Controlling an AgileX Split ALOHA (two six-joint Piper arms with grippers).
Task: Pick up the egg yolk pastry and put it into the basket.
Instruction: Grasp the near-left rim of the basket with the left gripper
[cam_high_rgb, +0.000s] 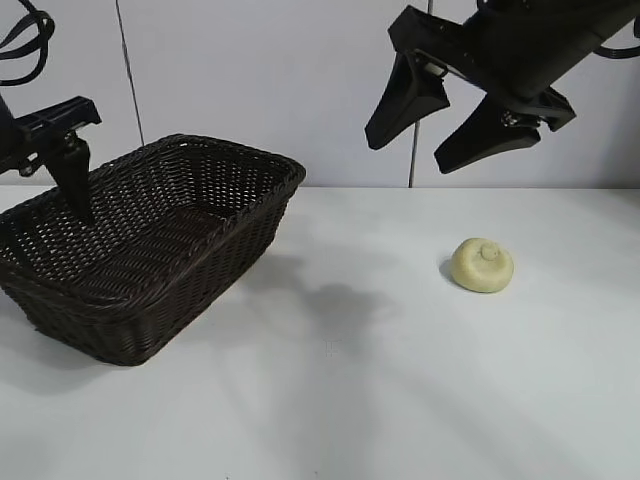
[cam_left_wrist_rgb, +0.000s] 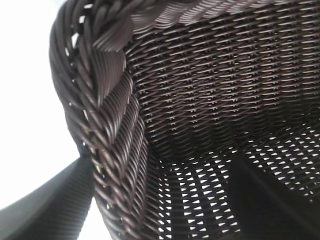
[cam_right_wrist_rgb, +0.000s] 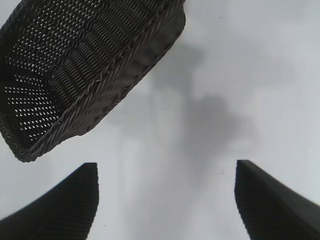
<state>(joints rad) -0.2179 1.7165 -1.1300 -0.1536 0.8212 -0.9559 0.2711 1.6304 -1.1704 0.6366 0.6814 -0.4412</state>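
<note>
Exterior view: the right gripper (cam_high_rgb: 432, 135) hangs high above the table (cam_high_rgb: 350, 400), fingers spread wide and holding nothing.
Pastry position: the egg yolk pastry (cam_high_rgb: 482, 265) sits on the table below the right gripper and a little toward the right side, well apart from the basket (cam_high_rgb: 150, 245).
Pastry orientation: dome and knob face up; it is round, so it has no real long axis (any closing direction should suit).
Nearer arm: the right one, by judgement; the left gripper (cam_high_rgb: 75, 170) is at the basket's far left rim.
Left wrist view: the braided rim lies between two dark fingers (cam_left_wrist_rgb: 45, 210), one outside the basket and one inside; whether they pinch it cannot be told.
Right wrist view: open fingers (cam_right_wrist_rgb: 55, 205) frame bare table; the basket lies beyond; the pastry is out of view.
</note>
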